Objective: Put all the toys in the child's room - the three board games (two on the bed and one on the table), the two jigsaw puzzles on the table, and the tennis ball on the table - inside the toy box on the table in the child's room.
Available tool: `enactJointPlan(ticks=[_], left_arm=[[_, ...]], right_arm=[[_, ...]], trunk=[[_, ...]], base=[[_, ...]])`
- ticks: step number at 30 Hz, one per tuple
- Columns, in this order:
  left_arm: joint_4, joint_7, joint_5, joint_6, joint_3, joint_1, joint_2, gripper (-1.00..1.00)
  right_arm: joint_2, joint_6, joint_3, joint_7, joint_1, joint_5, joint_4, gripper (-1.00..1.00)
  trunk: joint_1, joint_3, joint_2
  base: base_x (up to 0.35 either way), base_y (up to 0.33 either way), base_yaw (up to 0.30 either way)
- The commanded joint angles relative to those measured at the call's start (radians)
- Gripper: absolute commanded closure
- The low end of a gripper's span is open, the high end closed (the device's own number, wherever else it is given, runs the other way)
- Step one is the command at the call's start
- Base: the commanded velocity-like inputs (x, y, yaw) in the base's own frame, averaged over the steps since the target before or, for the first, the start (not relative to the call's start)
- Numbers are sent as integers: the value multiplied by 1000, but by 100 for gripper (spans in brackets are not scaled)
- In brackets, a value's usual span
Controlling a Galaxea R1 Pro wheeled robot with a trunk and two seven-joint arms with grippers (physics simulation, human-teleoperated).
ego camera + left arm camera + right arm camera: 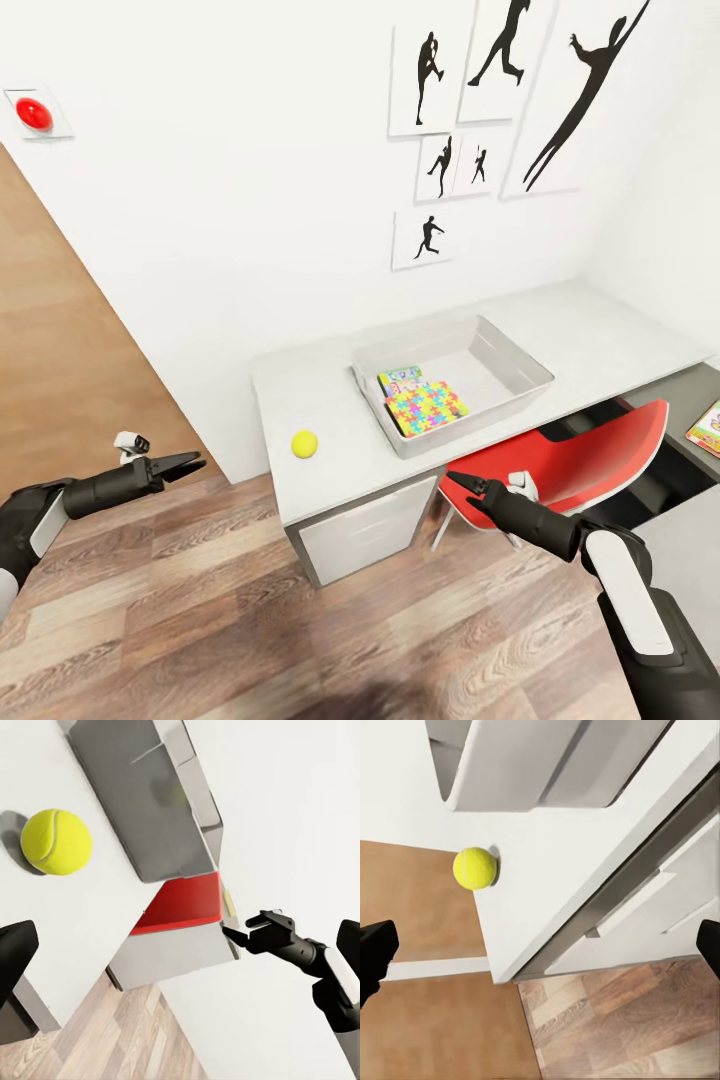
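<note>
The light grey toy box point(520, 365) stands on the pale table point(330, 400). Inside it lies a jigsaw puzzle point(427, 408) with a bright multicoloured lid, partly over another colourful flat box point(399, 379). The tennis ball point(304, 443) rests on the table left of the toy box and is also seen as the ball point(56, 841) and the ball point(475, 868). My left gripper point(185, 463) hangs open over the floor, left of the table. My right gripper point(462, 487) is open below the table's front edge, its fingers point(375, 952) wide apart. The bed is partly in view.
A red-and-white chair point(580, 465) is tucked under the table just behind my right gripper. White drawers point(365, 530) sit below the tabletop. Another colourful flat box point(708, 430) lies on the bed at the right edge. A wooden door point(50, 370) stands at the left.
</note>
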Motion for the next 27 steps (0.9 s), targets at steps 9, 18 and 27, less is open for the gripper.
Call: enactJointPlan(ticks=[9, 18, 27], left_arm=[[-1, -8, -3, 33, 2, -1, 54, -100], [-10, -9, -5, 96, -3, -4, 64, -100], [-15, -6, -8, 101, -5, -6, 64, -100]], right_arm=[[-10, 5, -8, 149, -1, 11, 55, -100], [-10, -16, -9, 194, -1, 11, 100, -100], [-9, -47, -6, 196, -1, 11, 102, -100]], trunk=[[1, -2, -2], [1, -2, -2], [1, -2, -2]], base=[[0, 0, 0], [0, 0, 0], [0, 0, 0]])
